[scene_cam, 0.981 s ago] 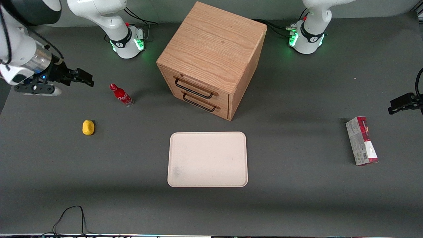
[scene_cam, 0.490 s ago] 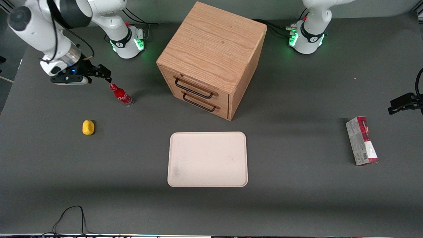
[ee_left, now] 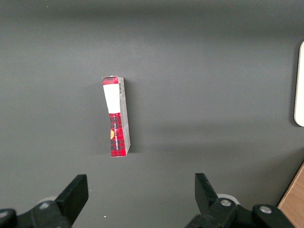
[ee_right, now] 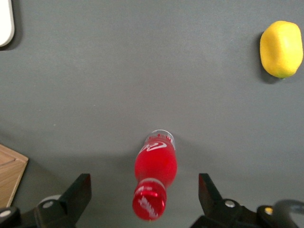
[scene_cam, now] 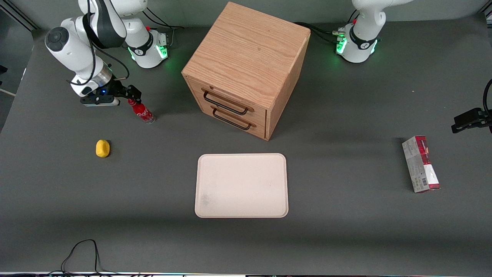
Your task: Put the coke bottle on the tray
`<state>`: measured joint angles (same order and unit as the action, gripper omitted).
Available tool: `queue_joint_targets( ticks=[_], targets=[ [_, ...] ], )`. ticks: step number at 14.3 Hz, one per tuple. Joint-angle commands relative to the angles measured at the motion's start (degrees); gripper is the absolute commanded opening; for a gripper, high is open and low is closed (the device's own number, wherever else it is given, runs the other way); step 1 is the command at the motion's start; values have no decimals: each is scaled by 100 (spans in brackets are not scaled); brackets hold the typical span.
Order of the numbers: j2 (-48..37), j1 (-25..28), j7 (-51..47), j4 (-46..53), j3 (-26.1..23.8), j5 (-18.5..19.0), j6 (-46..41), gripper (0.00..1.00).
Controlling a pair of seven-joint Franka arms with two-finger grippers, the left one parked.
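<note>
Your tool (scene_cam: 130,93) hung spread wide just above the coke bottle (scene_cam: 142,111), which stood upright on the tabletop (scene_cam: 346,231) well away from the tray (scene_cam: 241,185); you needed its red cap centred before clamping.

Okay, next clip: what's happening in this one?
The right arm's gripper hangs just above the coke bottle, jaws open and spread to either side of its cap in the wrist view. The bottle stands upright on the table, not yet gripped. The tray lies bare in front of the wooden drawer cabinet, nearer the front camera. Nothing has been moved onto it.
</note>
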<state>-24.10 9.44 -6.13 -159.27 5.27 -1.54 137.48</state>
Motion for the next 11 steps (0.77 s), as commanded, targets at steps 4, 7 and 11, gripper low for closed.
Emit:
queue_joint_targets(
  ticks=[4,7,11],
  targets=[
    [204,14,138,-86,35,66,218,68],
    [239,5,208,-86,35,66,139,37],
    [292,5,208,-77,35,57,130,13]
  ],
)
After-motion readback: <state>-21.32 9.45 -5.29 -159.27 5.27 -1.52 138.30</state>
